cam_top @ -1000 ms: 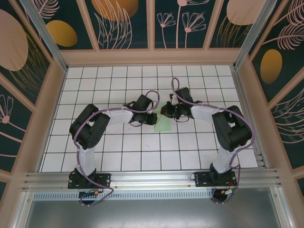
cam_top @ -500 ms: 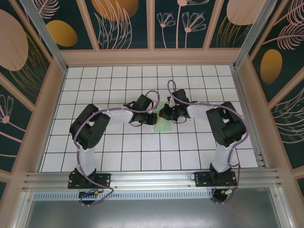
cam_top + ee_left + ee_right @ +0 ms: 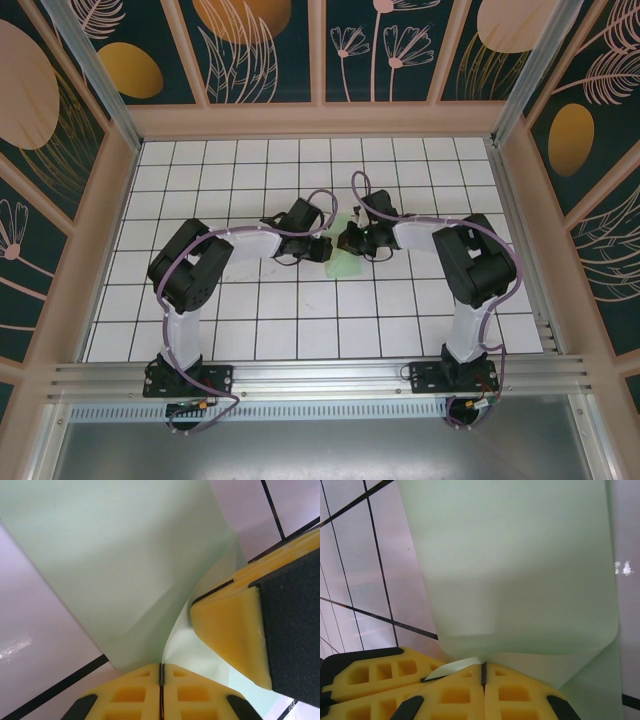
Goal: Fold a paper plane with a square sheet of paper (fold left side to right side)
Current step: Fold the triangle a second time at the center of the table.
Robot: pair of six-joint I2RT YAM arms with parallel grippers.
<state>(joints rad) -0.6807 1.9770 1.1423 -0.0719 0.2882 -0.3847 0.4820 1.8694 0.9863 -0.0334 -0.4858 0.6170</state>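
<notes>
The square sheet of paper (image 3: 345, 262) is pale green and sits mid-table, bent upward between the two grippers. My left gripper (image 3: 326, 248) is shut on its edge. In the left wrist view the sheet (image 3: 110, 555) runs down into the closed seam of the left gripper (image 3: 161, 674), with a crease leading into it. My right gripper (image 3: 350, 238) is shut on the paper too. From the right wrist the sheet (image 3: 520, 565) curls over at its right side and enters the closed right gripper (image 3: 483, 674). The two grippers almost touch. The paper plane is not formed.
The white grid table (image 3: 300, 320) has open tiles on all sides of the arms. Wooden walls (image 3: 320, 118) fence it in. A metal rail (image 3: 320, 375) runs along the near edge by the arm bases.
The right gripper has sunk lower beside the left gripper, and its elbow has drawn in. The paper between them looks more bunched. The left arm has held still.
</notes>
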